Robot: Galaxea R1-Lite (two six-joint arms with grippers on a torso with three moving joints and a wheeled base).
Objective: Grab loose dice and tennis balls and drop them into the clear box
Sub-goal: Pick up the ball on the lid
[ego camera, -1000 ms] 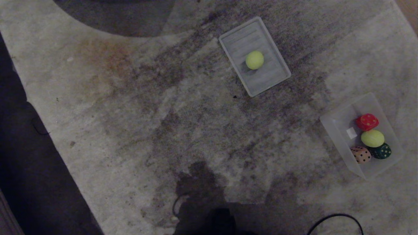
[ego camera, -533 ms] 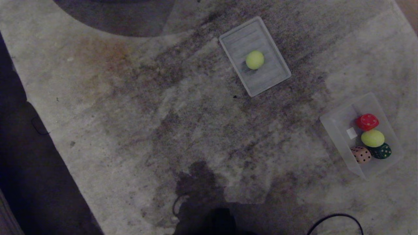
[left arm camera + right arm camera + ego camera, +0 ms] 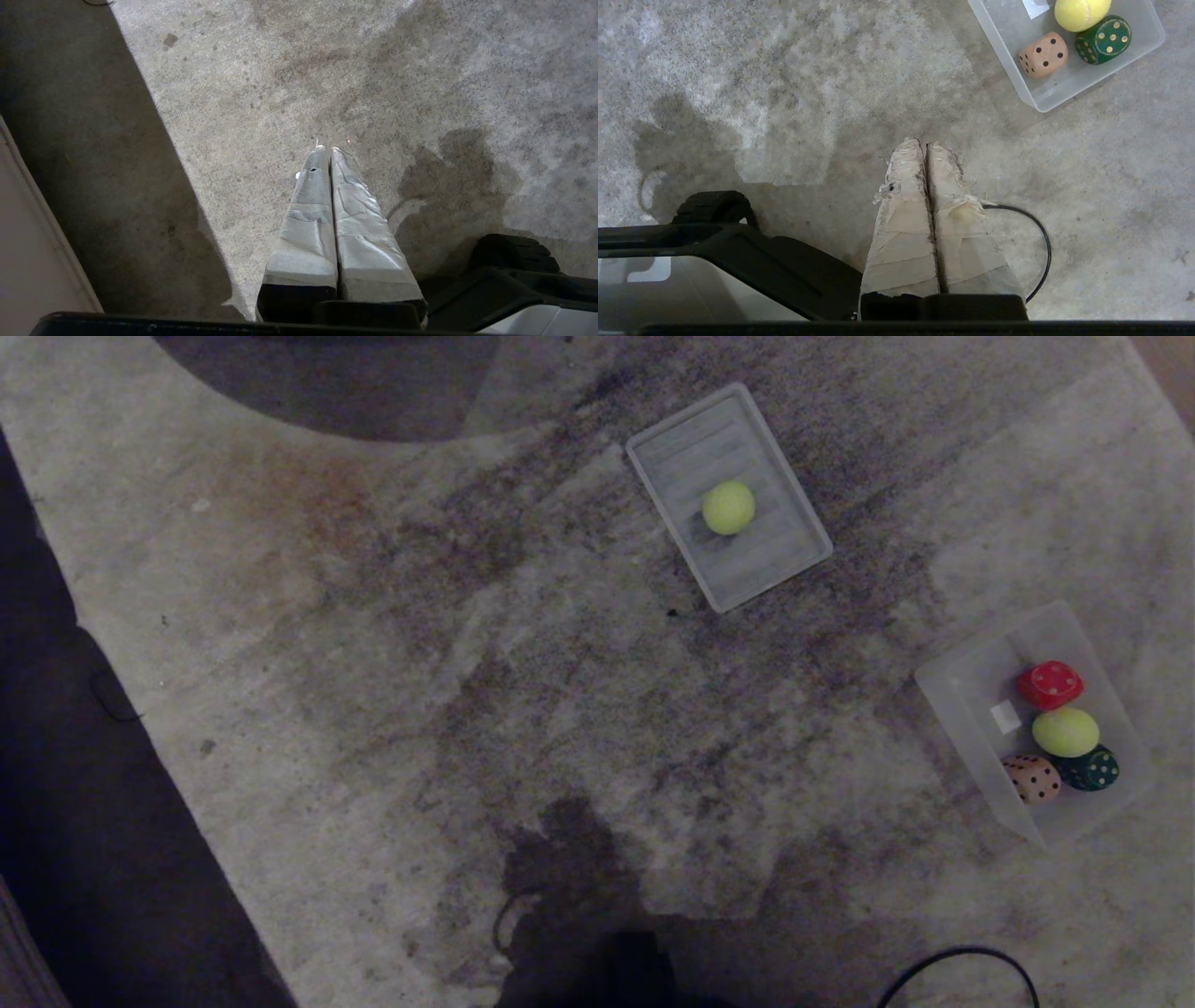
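On the stained grey rug (image 3: 392,691), the clear box (image 3: 962,695) is set near the right edge. Held inside it are a red die (image 3: 1049,684), a tennis ball (image 3: 1065,732), a dark green die (image 3: 1089,769) and a peach die (image 3: 1031,777) — all clustered at one end, touching or nearly so. A second tennis ball (image 3: 728,508) is seen resting on a flat ribbed lid (image 3: 766,560) toward the rug's far edge, well apart from the box. The left gripper (image 3: 326,148) is held above bare rug with its fingers pressed together, nothing between them. The right gripper (image 3: 923,142) is likewise closed and empty — near a black cable (image 3: 1041,242).
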